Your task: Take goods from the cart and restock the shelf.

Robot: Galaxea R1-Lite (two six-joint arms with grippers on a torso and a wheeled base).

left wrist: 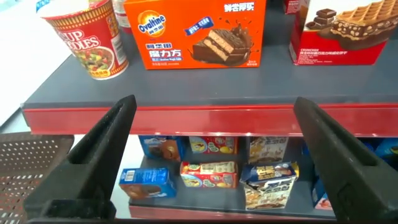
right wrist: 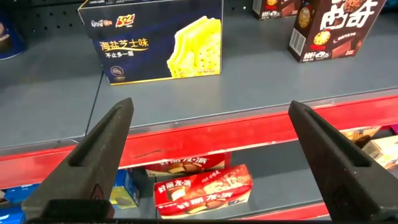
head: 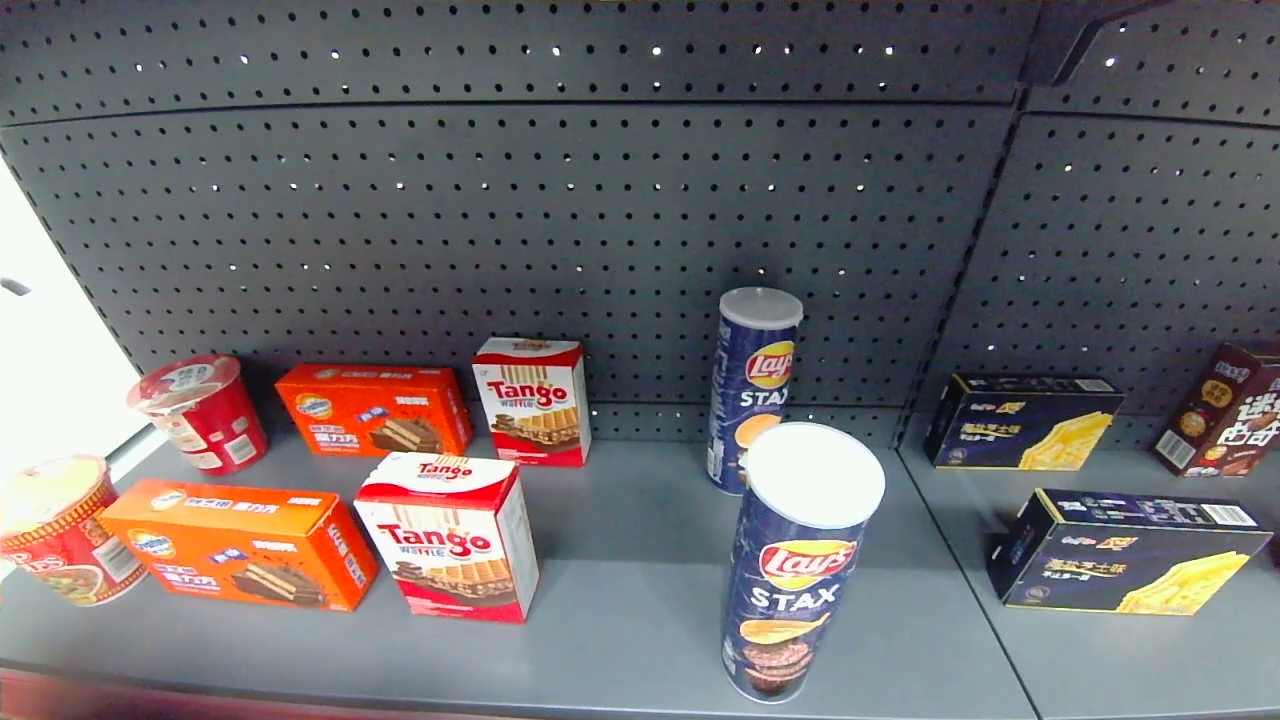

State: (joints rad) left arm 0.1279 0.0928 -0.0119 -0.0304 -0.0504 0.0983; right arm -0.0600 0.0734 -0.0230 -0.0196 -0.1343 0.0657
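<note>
While near shelf (left wrist: 205, 87), both claws (left wrist: 214, 102) (right wrist: 211, 104) agape

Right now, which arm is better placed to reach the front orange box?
Left, probably. The left gripper, open and empty, faces the orange box across the shelf edge; the right gripper, also open, faces the dark box instead.

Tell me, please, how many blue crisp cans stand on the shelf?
2: one tall blue cylindrical crisp can near the front edge of the grey shelf, the other behind it, by the black pegboard wall.
</note>
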